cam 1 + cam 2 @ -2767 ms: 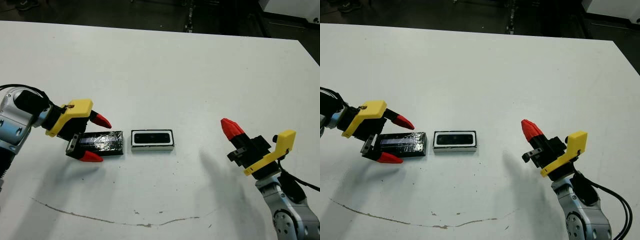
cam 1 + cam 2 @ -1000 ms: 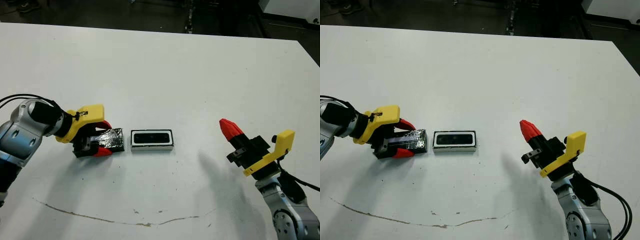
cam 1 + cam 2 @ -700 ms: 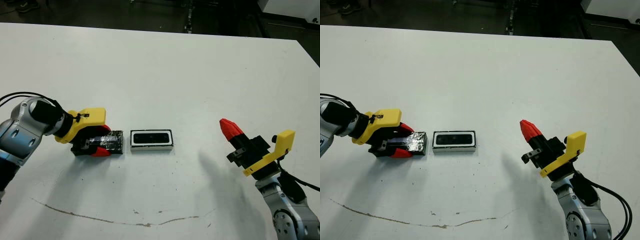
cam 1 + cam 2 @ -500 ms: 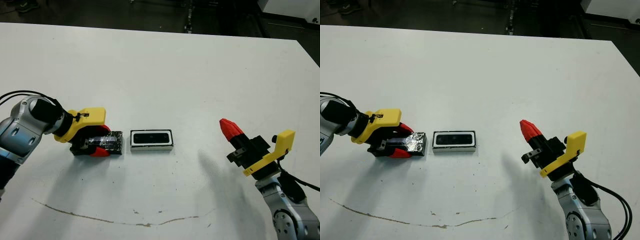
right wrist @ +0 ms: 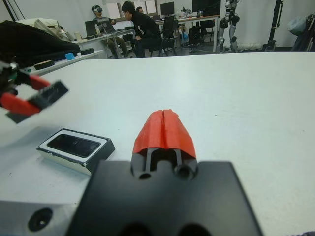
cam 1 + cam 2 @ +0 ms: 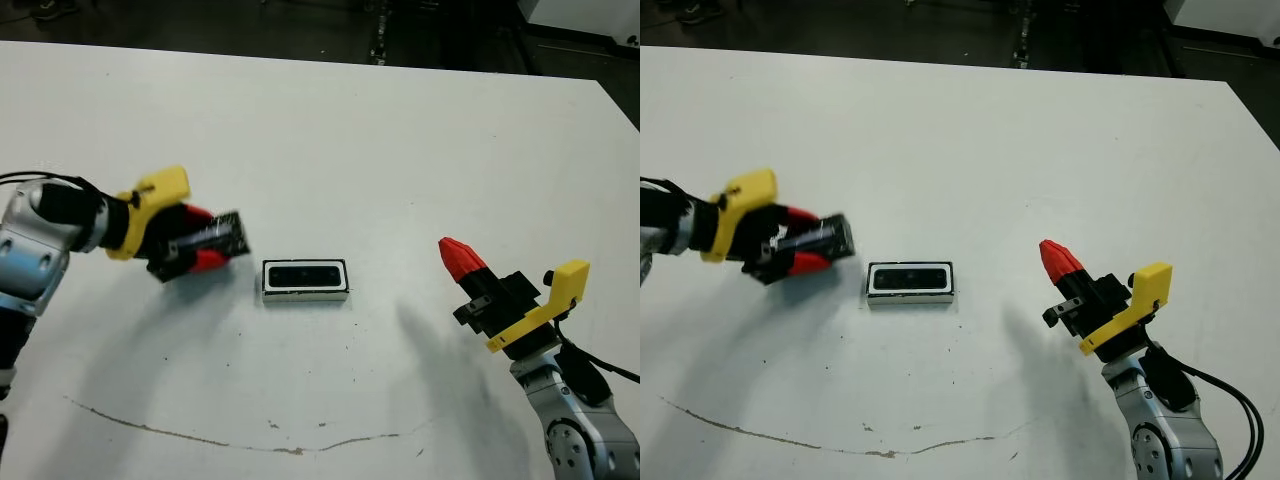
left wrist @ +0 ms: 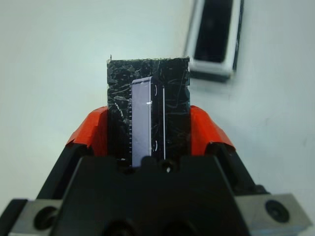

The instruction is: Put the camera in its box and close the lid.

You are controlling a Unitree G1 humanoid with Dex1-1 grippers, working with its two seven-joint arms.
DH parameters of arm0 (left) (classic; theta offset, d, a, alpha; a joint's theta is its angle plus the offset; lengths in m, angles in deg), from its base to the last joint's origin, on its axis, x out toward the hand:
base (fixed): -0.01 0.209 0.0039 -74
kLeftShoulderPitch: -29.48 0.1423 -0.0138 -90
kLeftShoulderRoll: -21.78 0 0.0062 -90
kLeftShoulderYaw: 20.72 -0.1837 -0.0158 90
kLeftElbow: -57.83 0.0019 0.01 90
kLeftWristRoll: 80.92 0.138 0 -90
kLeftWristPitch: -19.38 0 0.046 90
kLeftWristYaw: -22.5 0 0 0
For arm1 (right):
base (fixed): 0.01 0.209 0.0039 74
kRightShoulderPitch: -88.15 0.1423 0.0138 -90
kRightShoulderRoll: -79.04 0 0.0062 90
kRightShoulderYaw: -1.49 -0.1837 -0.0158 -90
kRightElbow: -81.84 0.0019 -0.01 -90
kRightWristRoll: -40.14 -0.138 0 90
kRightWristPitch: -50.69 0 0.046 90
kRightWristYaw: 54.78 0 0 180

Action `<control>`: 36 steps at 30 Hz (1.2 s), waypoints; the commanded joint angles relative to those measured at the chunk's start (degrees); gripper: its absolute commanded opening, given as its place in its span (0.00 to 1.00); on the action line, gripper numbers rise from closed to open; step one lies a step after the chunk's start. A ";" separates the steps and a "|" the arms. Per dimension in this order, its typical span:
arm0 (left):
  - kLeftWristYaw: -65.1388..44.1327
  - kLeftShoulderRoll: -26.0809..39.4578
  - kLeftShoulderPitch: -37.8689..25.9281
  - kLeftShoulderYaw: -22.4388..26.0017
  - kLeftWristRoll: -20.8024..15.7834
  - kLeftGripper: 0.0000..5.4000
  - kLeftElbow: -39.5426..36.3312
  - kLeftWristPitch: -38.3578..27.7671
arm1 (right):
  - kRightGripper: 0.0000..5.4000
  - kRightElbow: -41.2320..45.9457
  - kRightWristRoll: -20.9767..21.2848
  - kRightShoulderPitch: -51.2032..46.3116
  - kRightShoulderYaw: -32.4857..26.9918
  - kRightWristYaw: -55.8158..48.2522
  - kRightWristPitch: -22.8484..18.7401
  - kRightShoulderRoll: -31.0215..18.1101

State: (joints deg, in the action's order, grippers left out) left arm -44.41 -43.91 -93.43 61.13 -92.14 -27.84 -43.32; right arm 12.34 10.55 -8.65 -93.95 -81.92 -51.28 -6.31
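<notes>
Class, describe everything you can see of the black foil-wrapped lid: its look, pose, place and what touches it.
The lid is a flat black rectangular slab with a crinkly, shiny wrapped surface and a pale reflective strip along its face. The left end effector grips it between its red fingers, one on each long side. It hangs tilted above the table, apart from the box, which sits open with the camera inside.

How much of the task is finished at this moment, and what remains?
Done: the camera lies inside the box. In hand: the left gripper holds the lid above the table, to the left of the box. Left: set the lid on the box. The right gripper is shut and idle.
</notes>
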 commanded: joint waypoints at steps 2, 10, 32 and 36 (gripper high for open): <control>0.62 -2.00 -0.66 0.08 -1.94 0.59 0.37 0.81 | 0.00 -0.28 0.03 -0.29 -0.06 0.23 -0.16 -0.19; 1.36 -4.22 -0.66 -3.20 -0.60 0.59 0.61 -0.59 | 0.00 0.06 -0.21 -0.23 -0.17 0.34 -0.71 -0.46; 1.04 -10.49 1.86 -7.61 -0.40 0.59 3.66 -4.09 | 0.00 -0.06 0.39 -0.26 0.02 0.62 -0.01 -0.37; 1.28 -11.16 2.58 -7.59 -1.04 0.59 3.23 -3.43 | 0.00 0.08 0.15 -0.39 -0.03 0.98 -0.52 -0.16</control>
State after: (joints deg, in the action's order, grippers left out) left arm -43.06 -54.05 -92.51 54.65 -92.90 -24.75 -47.37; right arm 12.40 10.66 -8.62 -93.86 -81.47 -51.29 -6.27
